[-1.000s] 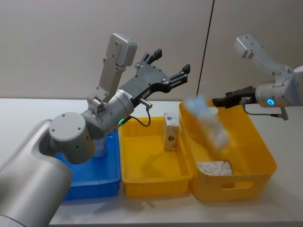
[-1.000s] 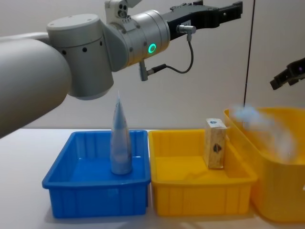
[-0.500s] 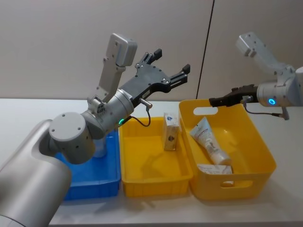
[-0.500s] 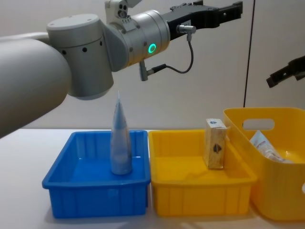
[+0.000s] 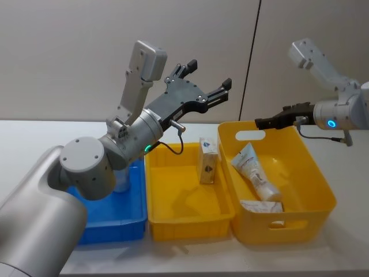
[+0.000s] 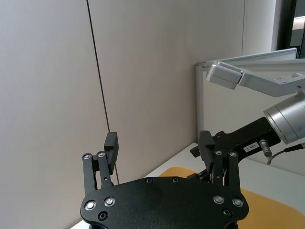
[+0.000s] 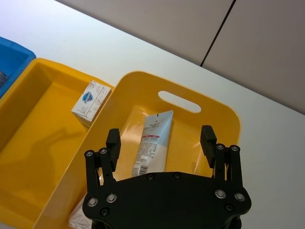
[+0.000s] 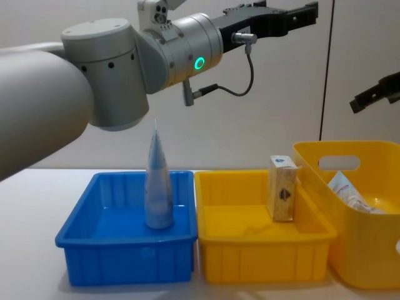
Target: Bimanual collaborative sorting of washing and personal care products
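A white-and-pale-blue squeeze tube (image 5: 256, 171) lies slanted inside the tall yellow bin (image 5: 320, 182), beside a flat white pack (image 5: 260, 205). My right gripper (image 7: 160, 141) hangs open and empty above that bin's back rim, with the tube (image 7: 152, 143) below it. A tan-and-white carton (image 5: 209, 160) stands upright in the shallow yellow bin (image 5: 173, 216). A silvery-blue tapered tube (image 8: 157, 187) stands on end in the blue bin (image 8: 125, 250). My left gripper (image 5: 209, 74) is raised high over the middle bin, open and empty.
The three bins stand side by side on a white table (image 5: 34, 144), blue on the left, tall yellow on the right. A plain wall with a dark vertical seam (image 5: 251, 63) rises behind. My left arm (image 5: 86, 167) hides part of the blue bin.
The white-and-pale-blue tube, a falling blur one second ago, has landed and lies still in the tall yellow bin. My right gripper stays open above it. The left arm has not moved.
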Motion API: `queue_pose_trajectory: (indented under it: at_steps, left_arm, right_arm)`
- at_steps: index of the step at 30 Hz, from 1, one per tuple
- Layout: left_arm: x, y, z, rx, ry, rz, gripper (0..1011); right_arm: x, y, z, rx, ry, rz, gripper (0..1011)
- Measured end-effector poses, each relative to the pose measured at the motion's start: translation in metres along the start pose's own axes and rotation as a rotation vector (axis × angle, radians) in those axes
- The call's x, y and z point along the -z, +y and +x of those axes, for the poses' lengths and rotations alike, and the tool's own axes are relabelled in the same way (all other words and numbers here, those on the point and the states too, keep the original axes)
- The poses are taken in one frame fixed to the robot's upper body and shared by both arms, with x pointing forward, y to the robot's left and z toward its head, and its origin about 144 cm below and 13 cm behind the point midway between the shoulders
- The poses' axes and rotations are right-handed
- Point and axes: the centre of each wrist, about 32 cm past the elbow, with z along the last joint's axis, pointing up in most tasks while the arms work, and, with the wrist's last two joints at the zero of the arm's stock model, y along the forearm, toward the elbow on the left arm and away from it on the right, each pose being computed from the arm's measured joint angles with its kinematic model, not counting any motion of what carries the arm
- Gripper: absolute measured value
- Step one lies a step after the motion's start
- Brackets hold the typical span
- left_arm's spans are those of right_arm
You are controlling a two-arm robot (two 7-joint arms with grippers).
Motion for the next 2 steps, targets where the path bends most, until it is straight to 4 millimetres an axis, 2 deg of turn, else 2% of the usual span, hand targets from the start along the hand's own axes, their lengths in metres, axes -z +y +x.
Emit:
queue_pose_trajectory:
  at_steps: [2]
  left_arm:
    - [0.0000, 0.0000, 0.0000, 0.000, 0.000, 0.000, 1001]
  right_arm:
    - [0.0000, -0.0001, 0.0000, 0.000, 0.000, 0.000, 1002]
